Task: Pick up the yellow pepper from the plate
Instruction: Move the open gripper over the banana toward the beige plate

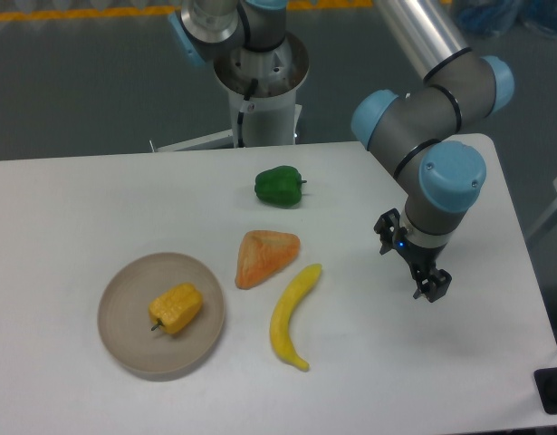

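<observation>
The yellow pepper [176, 308] is small, ribbed and yellow-orange, with a short dark stem pointing to the lower left. It lies on its side on the round beige-grey plate [133, 349] at the table's front left. My gripper [416, 263] hangs over the right part of the table, far to the right of the plate. It holds nothing. Its fingers are dark and stand fully open.
A yellow banana [292, 315] lies right of the plate. An orange wedge-shaped toy [264, 256] lies above the banana. A green pepper [279, 186] sits further back. The arm's base [258, 82] stands at the table's far edge.
</observation>
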### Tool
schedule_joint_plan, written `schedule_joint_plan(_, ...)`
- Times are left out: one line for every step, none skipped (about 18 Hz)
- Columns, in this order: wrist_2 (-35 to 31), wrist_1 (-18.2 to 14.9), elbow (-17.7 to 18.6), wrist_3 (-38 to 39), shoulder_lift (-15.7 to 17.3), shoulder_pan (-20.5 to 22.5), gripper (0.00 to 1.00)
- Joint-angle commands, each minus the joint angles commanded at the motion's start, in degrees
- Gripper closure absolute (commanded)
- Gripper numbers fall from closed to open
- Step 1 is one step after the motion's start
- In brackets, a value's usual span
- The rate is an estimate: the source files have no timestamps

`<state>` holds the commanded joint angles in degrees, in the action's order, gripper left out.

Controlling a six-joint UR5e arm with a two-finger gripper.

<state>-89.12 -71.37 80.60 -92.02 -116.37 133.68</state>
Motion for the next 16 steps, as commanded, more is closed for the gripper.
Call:
schedule_joint_plan(0.3,0.0,0.0,0.0,0.0,0.0,0.0)
schedule_joint_plan(0.4,0.0,0.0,0.0,0.0,0.0,0.0)
schedule_joint_plan(0.5,0.0,-0.1,0.5,0.0,0.0,0.0)
schedule_joint_plan(0.6,0.0,-0.2,1.4,0.0,0.0,0.0)
schedule_joint_plan(0.7,0.0,-0.5,2.5,-0.1,-0.1,0.0)
schedule_joint_plan(0.7,0.0,-0.5,3.3,-0.2,-0.2,0.0)
schedule_joint_plan(0.7,0.1,-0.6,3.9,-0.2,-0.6,0.0)
schedule_joint_plan(0.7,0.5,-0.7,5.1,-0.4,-1.1,0.0)
schedule_joint_plan(0.7,1.6,-1.0,6.4,-0.6,-1.4,0.0)
schedule_joint_plan(0.9,2.5,-1.1,8.2,-1.0,-1.8,0.0)
schedule_joint_plan(1.9,2.9,-1.2,10.8,-1.1,-2.4,0.0)
schedule_joint_plan(3.3,2.9,-1.7,12.9,-1.4,-2.8,0.0)
schedule_joint_plan(4.1,3.0,-2.1,14.3,-1.8,-3.2,0.0)
schedule_joint_plan(4.6,3.0,-2.9,16.5,-2.3,-4.4,0.0)
schedule_joint_plan(4.7,3.0,-3.3,18.1,-2.5,-5.2,0.0)
schedule_joint_plan(4.8,3.0,-3.7,20.5,-2.6,-6.2,0.0)
